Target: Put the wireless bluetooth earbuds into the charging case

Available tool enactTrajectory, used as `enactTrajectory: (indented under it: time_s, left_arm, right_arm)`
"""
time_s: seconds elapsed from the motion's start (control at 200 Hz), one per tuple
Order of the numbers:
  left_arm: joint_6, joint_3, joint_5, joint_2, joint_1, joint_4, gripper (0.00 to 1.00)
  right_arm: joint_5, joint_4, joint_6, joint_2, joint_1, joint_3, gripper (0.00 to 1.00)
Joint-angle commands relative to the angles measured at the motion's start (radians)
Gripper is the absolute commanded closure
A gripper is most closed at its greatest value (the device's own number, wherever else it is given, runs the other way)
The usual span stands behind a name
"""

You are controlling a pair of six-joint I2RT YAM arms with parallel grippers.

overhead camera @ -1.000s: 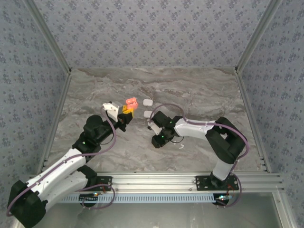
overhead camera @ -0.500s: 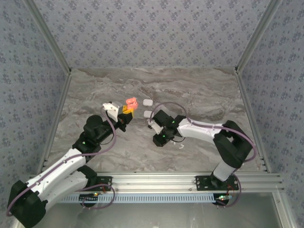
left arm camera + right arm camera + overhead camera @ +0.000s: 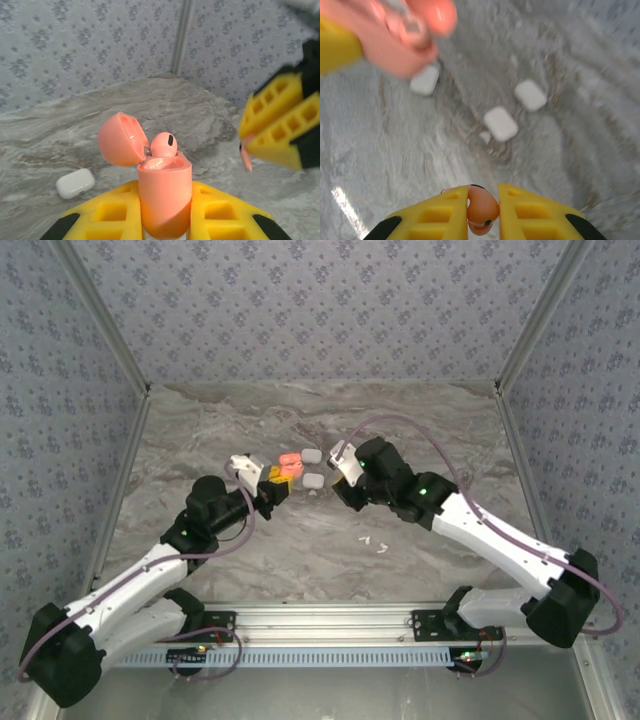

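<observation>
My left gripper is shut on a salmon-pink charging case and holds it upright with the lid hinged open. One pink earbud sits in the case's far slot. My right gripper is shut on a second orange-pink earbud. In the left wrist view that earbud's stem hangs below the right fingers, to the right of the case and apart from it. From above, the case and the right gripper hover close together over the table's middle.
White closed cases lie on the marble table under the grippers, two of them visible from above. Small white earbuds lie nearer the front. Patterned walls enclose three sides.
My right gripper closed on the orange-pink earbud, lifted from the table near the front and swung back toward the open case. The left arm shifted the case slightly right.
</observation>
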Motion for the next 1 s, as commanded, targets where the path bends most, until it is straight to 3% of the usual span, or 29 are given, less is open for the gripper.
enactTrajectory:
  time_s: [0.0,0.23,0.994]
  left_arm:
    - [-0.014,0.064,0.131,0.022,-0.008,0.090,1.00]
    - [-0.032,0.091,0.227,0.080,-0.013,0.131,1.00]
    - [-0.009,0.109,0.261,0.080,-0.026,0.106,1.00]
  right_arm:
    - [0.036,0.039,-0.104,-0.033,-0.002,0.053,0.80]
    - [0.018,0.057,-0.191,-0.007,0.037,0.181,0.79]
    - [-0.070,0.053,-0.196,0.078,0.089,0.220,0.79]
